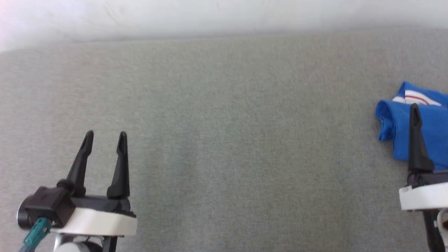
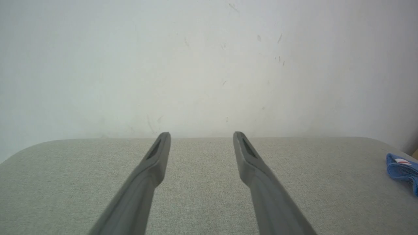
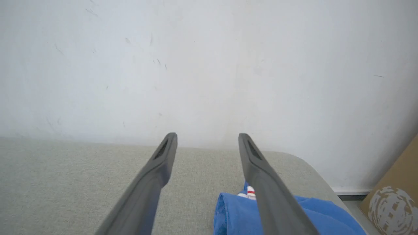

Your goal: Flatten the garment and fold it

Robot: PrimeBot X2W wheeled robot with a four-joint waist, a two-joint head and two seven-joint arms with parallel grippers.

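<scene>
Head view, left arm: the left gripper (image 1: 105,134) sits at the lower left, held well above the grey fabric tabletop (image 1: 224,147), its white wrist cuff (image 1: 98,222) nearest the camera and its fingers pointing away from the robot toward the wall (image 2: 209,65)
Left fingers: spread apart with bare tabletop showing in the gap, holding nothing
Left wrist view: the two fingers rise from the bottom edge and run nearly level above the tabletop, their tips reaching about the line where tabletop meets wall
Right wrist view, right arm: the right gripper (image 3: 207,135) points the same way, toward the wall, near the rounded right corner of the tabletop
Right fingers: spread apart and empty; the right-hand one passes across the blue cloth, but whether it touches it cannot be told
Head view, right arm: at the lower right edge, one dark finger stands up in front of the blue cloth above a white cuff; the other finger is cut off by the frame
Garment: the garment (image 1: 393,120) lies bunched in a heap at the right side of the tabletop, blue folds toward the robot and a white piece with a red stripe on its far side, well apart from the left gripper
Beyond the corner: a brown cardboard box (image 3: 395,192) with a white print stands beside the wall
</scene>
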